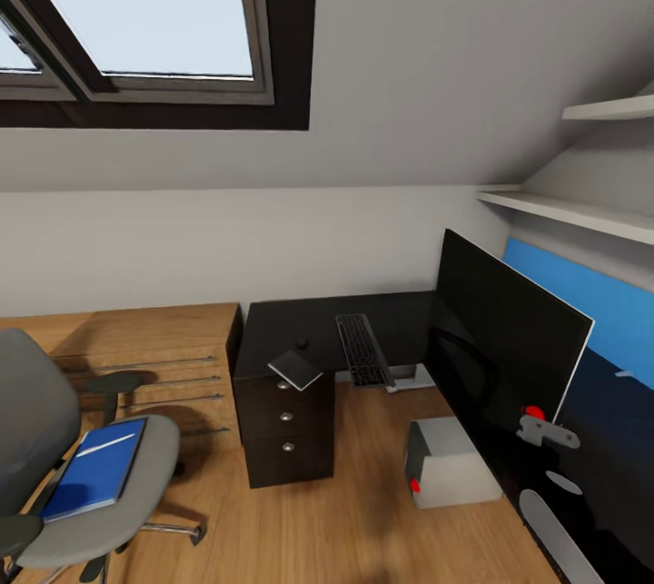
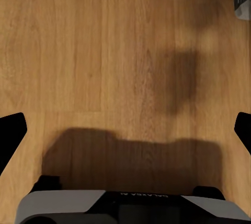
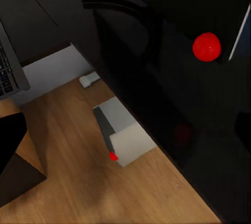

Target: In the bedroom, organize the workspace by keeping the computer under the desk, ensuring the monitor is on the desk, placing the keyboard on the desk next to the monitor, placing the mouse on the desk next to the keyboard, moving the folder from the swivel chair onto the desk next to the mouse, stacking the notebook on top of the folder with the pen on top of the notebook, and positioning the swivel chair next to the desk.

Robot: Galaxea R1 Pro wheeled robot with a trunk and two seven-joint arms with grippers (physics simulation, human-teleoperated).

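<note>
The black L-shaped tabletop (image 1: 300,330) fills the far corner of the attic bedroom under the skylight (image 1: 136,3), and its right wing runs toward the near right. The monitor (image 1: 504,339) stands on that right wing, thin and black, with a red dot at its lower near corner. The keyboard (image 1: 363,350) lies on the far stretch of the tabletop, left of the monitor, with its near end overhanging the edge. Further left the tiny black mouse (image 1: 301,343) sits on the tabletop, and just in front of it the grey notebook (image 1: 294,370) lies above the dark three-drawer unit (image 1: 286,425), one corner jutting past the edge. The computer (image 1: 450,464) stands on the wood floor (image 1: 336,529), partly tucked under the right wing, a red light on its front. The swivel chair (image 1: 54,466) is at the near left, well apart from the tabletop, with the blue folder (image 1: 95,468) flat on its seat. A low light-wood cabinet (image 1: 136,357) stands behind it.

The left claw (image 2: 125,130) is spread wide over bare floor, holding nothing. The right claw (image 3: 125,130) is spread too and empty, hanging above the computer and the tabletop's edge.
</note>
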